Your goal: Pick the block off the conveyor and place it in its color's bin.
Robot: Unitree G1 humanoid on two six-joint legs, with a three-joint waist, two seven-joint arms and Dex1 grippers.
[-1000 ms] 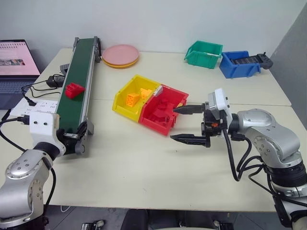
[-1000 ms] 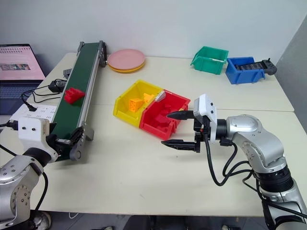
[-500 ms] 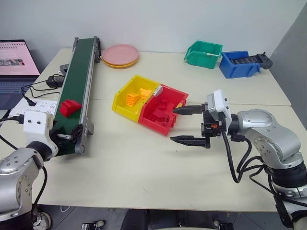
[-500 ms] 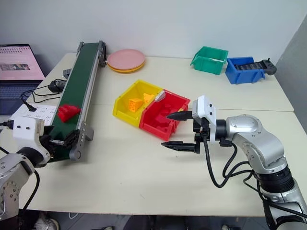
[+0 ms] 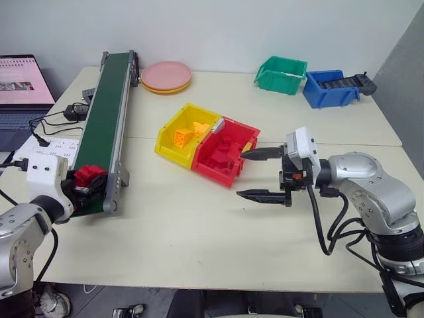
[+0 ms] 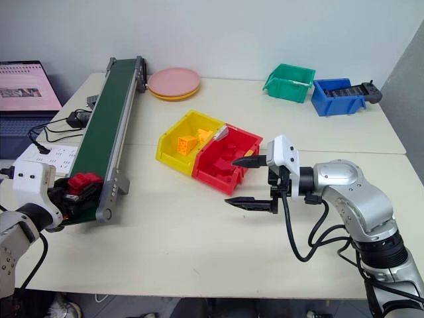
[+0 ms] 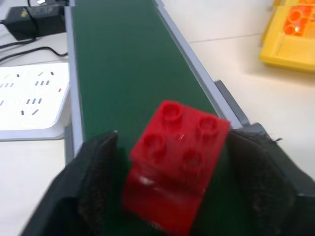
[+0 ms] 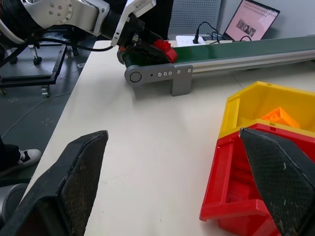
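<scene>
- Left claw (image 7: 172, 187): sits at the near end roller of the conveyor (image 5: 106, 99). Its fingers (image 7: 96, 172) have drawn in from fully spread a second ago and now flank the red block with a sliver of gap on each side; not visibly clamped.
- Red block (image 5: 88, 177): has ridden down the green belt from mid-length to the near end. It now lies between the left claw's fingers, studs up and slightly askew, still resting on the belt. Judgement: the grasp is under way and the lift has not begun.
- Red bin (image 5: 228, 151): on the bench, joined to the yellow bin (image 5: 185, 132), well apart from the block; the carry remains.
- Right claw (image 5: 262, 173): unchanged, hovering just beside the red bin, fingers wide apart, empty.
</scene>
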